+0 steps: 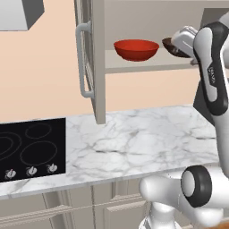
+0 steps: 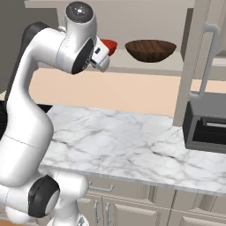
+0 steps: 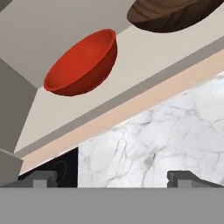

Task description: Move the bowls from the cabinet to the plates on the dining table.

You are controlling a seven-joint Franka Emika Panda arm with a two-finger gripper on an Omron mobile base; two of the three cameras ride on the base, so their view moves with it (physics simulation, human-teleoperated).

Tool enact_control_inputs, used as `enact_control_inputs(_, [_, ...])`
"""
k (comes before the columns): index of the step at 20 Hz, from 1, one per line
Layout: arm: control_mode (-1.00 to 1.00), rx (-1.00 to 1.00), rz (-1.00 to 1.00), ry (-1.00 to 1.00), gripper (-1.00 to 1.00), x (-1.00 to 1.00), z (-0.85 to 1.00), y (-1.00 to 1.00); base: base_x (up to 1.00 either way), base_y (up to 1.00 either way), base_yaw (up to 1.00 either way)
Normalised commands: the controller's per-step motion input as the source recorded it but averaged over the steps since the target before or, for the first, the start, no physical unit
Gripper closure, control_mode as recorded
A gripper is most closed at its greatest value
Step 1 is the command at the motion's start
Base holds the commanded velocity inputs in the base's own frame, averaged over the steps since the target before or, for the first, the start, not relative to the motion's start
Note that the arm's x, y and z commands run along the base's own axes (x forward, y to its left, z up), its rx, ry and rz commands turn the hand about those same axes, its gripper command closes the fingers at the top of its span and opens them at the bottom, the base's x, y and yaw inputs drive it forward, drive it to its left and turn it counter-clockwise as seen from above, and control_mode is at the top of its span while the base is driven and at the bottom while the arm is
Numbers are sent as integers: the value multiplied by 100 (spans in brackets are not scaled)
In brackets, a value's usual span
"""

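Nothing moved yet: glossy red round bowl point(image 3: 83, 63) and dark brown wood-like bowl point(image 3: 170, 15) both on cabinet shelf point(image 3: 144, 61) just ahead of gripper point(image 3: 113, 179), jaws wide apart, empty.

We've got our arm point(image 2: 26, 119) reared up tall from the base, elbow bent high, forearm reaching forward and level. Our hand point(image 3: 113, 177) is raised, tipped and rolled to one side, its two fingertips point(image 3: 41, 178) spread wide apart with nothing between them.
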Motion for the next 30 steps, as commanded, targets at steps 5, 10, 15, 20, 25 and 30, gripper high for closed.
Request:
enact_control_inputs(5, [-100,0,-4,0,-100,59,0,6,0,0,0])
enact_control_inputs(10, [-100,0,-6,0,-100,50,0,9,0,0,0])
enact_control_inputs(15, [-100,0,-8,0,-100,38,-1,9,0,0,0])
enact_control_inputs(20, [-100,0,-8,0,-100,40,0,7,0,0,0])
enact_control_inputs(25, [-100,0,-7,0,-100,29,-2,8,0,0,0])
enact_control_inputs(30, [-100,3,-2,3,-100,17,-2,7,0,0,0])
